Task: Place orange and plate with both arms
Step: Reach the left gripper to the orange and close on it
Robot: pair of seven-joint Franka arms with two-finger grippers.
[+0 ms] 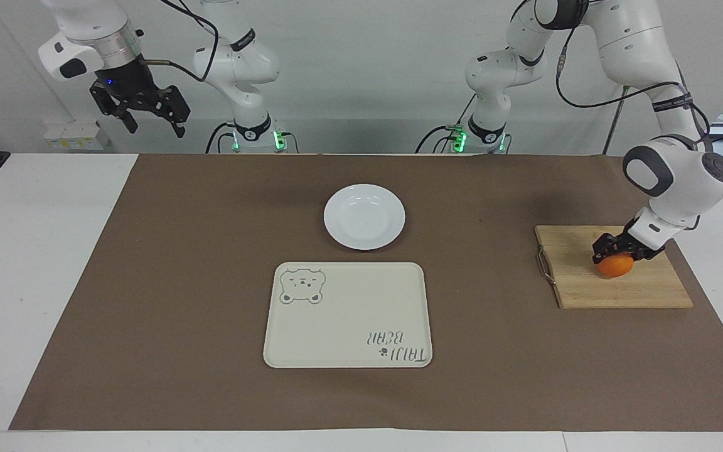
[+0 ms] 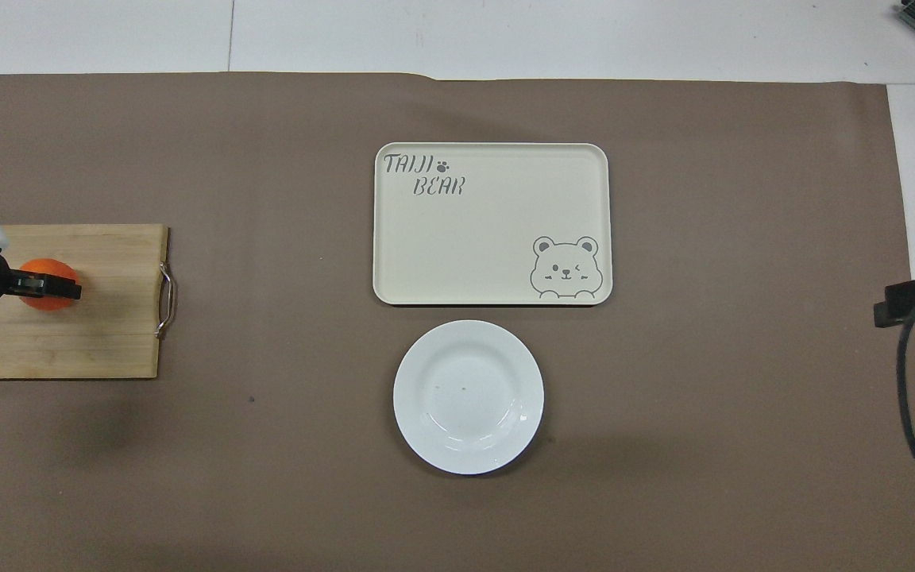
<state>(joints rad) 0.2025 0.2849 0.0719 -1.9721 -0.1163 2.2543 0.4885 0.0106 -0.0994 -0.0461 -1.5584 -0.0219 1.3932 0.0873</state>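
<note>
The orange [image 1: 614, 269] sits on a wooden cutting board [image 1: 587, 285] at the left arm's end of the table. My left gripper [image 1: 615, 257] is down on it, with a finger on each side of the fruit, closing on it. In the overhead view the gripper [image 2: 51, 285] lies across the orange [image 2: 48, 301]. The white plate [image 1: 364, 216] rests on the brown mat, nearer to the robots than the tray; it also shows in the overhead view [image 2: 468, 397]. My right gripper [image 1: 148, 116] waits open, high in the air at the right arm's end.
A cream tray with a bear drawing [image 1: 348, 314] lies at the middle of the mat, farther from the robots than the plate. The cutting board has a metal handle [image 1: 544, 265] on its side toward the tray. A brown mat [image 1: 179, 282] covers most of the table.
</note>
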